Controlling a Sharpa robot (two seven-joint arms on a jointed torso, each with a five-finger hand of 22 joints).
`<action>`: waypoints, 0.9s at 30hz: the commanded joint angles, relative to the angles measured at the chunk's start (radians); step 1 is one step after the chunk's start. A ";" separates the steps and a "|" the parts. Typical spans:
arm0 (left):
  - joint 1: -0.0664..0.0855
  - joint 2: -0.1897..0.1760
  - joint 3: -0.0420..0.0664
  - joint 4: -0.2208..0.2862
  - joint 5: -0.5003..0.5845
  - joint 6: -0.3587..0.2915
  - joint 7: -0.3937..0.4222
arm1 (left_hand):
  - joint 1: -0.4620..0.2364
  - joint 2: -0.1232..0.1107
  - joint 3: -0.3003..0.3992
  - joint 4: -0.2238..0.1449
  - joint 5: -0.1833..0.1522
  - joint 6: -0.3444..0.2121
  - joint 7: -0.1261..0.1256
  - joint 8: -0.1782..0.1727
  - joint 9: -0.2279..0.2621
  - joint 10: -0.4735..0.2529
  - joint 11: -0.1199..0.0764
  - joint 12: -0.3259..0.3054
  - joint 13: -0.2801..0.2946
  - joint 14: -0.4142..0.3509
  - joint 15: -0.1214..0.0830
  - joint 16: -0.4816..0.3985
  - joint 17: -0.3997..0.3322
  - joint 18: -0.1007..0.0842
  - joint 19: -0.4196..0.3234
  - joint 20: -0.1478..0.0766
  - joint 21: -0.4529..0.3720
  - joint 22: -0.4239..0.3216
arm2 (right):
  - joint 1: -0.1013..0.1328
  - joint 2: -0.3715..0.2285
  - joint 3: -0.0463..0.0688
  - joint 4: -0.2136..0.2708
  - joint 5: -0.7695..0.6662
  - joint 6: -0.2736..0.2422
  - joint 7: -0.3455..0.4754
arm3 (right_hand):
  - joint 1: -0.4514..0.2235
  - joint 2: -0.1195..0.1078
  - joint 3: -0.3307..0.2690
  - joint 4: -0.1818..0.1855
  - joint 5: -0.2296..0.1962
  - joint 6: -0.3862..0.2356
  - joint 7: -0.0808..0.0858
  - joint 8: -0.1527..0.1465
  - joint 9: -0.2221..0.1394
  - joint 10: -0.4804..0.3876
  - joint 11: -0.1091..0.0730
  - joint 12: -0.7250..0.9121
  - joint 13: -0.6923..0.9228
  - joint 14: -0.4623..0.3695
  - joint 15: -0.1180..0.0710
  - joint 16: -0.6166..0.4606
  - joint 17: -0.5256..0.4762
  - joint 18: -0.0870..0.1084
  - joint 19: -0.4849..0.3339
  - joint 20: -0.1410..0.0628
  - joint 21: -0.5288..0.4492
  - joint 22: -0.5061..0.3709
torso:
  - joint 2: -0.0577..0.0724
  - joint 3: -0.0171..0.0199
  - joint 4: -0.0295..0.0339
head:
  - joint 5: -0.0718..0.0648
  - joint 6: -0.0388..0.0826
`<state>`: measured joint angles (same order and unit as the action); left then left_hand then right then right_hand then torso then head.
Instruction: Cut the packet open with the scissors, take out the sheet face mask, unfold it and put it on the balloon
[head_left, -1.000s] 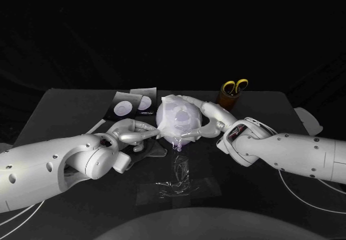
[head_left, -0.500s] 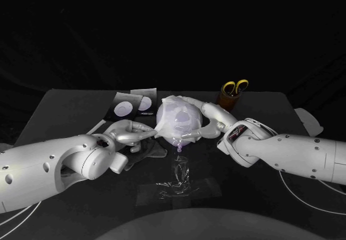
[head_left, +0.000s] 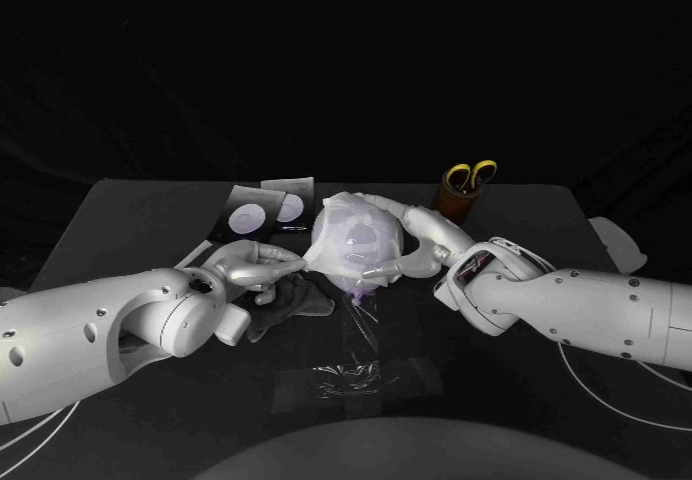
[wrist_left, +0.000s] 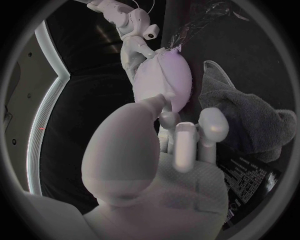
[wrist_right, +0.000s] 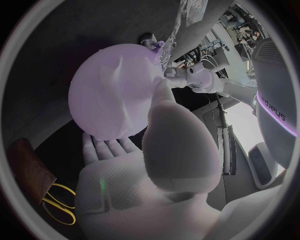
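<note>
Lilac balloon (head_left: 351, 278) under wrinkled white sheet mask (head_left: 346, 235), held by right robot hand while left robot hand (head_left: 253, 268) pulls mask's edge

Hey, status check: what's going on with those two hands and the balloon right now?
Left hand pulls sheet mask's edge, right hand holds balloon. Sheet face mask draped over balloon. Dark cloth lies by left hand.
</note>
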<state>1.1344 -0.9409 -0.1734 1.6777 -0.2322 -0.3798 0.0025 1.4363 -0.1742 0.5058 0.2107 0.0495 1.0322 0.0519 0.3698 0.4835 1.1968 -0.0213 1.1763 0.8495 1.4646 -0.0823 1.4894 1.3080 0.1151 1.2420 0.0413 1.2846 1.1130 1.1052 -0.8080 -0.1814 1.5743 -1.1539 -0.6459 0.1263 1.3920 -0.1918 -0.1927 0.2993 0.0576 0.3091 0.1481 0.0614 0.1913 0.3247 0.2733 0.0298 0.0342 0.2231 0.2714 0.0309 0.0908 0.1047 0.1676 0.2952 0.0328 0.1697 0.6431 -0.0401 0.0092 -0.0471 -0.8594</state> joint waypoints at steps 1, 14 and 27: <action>0.000 -0.002 0.001 -0.006 -0.009 -0.004 -0.020 | -0.004 0.005 0.001 -0.003 -0.001 -0.010 0.003 -0.007 0.044 -0.012 0.002 -0.008 -0.009 0.041 0.005 0.002 0.005 -0.007 -0.005 -0.001 -0.004 -0.002 | -0.005 0.000 -0.004 -0.001 -0.005 0.035 -0.007 | -0.001 0.007 0.006 0.001 -0.006 0.006 0.151 0.004 0.001 -0.007 -0.001 0.004 0.001 -0.009 0.001 -0.001 -0.001 -0.019 0.004 -0.001 0.002 -0.001 | 0.000 -0.0002 0.0001 | 0.000 0.000; 0.000 -0.007 0.001 -0.036 -0.052 -0.008 -0.053 | -0.029 -0.045 -0.017 -0.009 -0.001 -0.110 0.061 -0.087 0.014 -0.182 0.053 -0.171 -0.235 0.032 0.048 -0.004 -0.016 -0.003 -0.027 0.019 -0.025 -0.029 | -0.005 0.001 -0.004 -0.002 -0.005 0.036 -0.007 | -0.001 0.007 0.006 0.001 -0.006 0.006 0.151 0.004 0.001 -0.007 -0.001 0.004 0.001 -0.009 0.001 -0.001 -0.001 -0.019 0.004 -0.001 0.002 -0.001 | 0.000 -0.0005 0.0003 | 0.000 0.002; 0.000 -0.004 0.005 -0.033 -0.110 -0.038 0.024 | -0.023 -0.062 -0.045 -0.021 0.000 -0.152 0.103 -0.079 0.014 -0.202 0.090 -0.234 -0.292 0.017 0.083 -0.012 -0.048 0.007 -0.058 0.054 -0.055 -0.068 | -0.005 0.001 -0.004 -0.002 -0.005 0.036 -0.007 | -0.001 0.007 0.006 0.001 -0.006 0.006 0.151 0.004 0.001 -0.007 0.000 0.004 0.001 -0.010 0.001 -0.002 -0.001 -0.020 0.005 -0.001 0.002 0.000 | 0.001 -0.0007 0.0001 | -0.001 0.004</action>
<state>1.1336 -0.9467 -0.1709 1.6409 -0.3007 -0.3915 -0.0359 1.4027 -0.2397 0.4587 0.1967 0.0500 0.8674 0.1543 0.2847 0.4926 0.9954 0.0630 0.9449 0.5588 1.4666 -0.0080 1.4830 1.2637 0.1152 1.1873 0.0917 1.2335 1.0490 1.1051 -0.8080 -0.1813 1.5722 -1.1538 -0.6447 0.1262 1.3920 -0.1918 -0.1927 0.2993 0.0576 0.3090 0.1480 0.0612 0.1917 0.3247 0.2732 0.0280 0.0341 0.2195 0.2751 0.0310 0.0910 0.1047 0.1676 0.2952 0.0328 0.1699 0.6439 -0.0407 0.0096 -0.0481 -0.8551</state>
